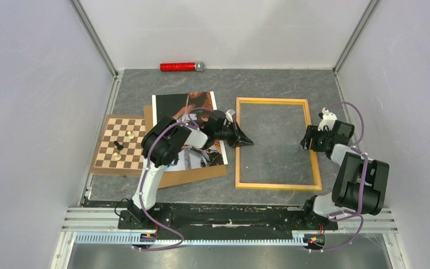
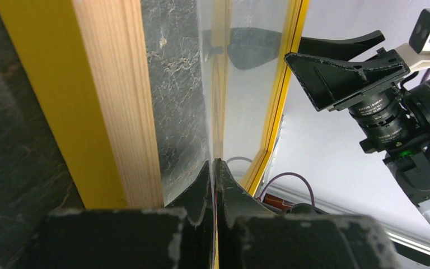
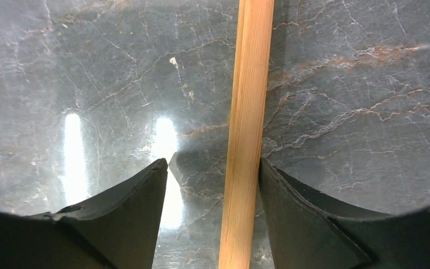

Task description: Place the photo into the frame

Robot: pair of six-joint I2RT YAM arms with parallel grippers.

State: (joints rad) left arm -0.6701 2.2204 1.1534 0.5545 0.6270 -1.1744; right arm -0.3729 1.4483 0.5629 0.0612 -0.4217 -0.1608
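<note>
The photo point(image 1: 186, 120) lies face up on the table, left of the frame, partly under my left arm. The yellow-orange frame point(image 1: 272, 101) lies flat at centre right. My left gripper point(image 1: 248, 142) is at the frame's left rail point(image 2: 112, 101), shut point(image 2: 215, 163) on the near edge of a clear sheet point(image 2: 241, 84) that tilts up inside the frame. My right gripper point(image 1: 305, 143) is open and straddles the frame's right rail point(image 3: 249, 112). The rail lies close to its right finger point(image 3: 291, 207). My right gripper also shows in the left wrist view point(image 2: 313, 56).
A brown backing board point(image 1: 196, 175) lies under the photo. A chessboard point(image 1: 109, 159) with a few pieces sits at the left. A red cylinder point(image 1: 178, 67) with a silver cap lies by the back wall. Grey walls close in left, right and back.
</note>
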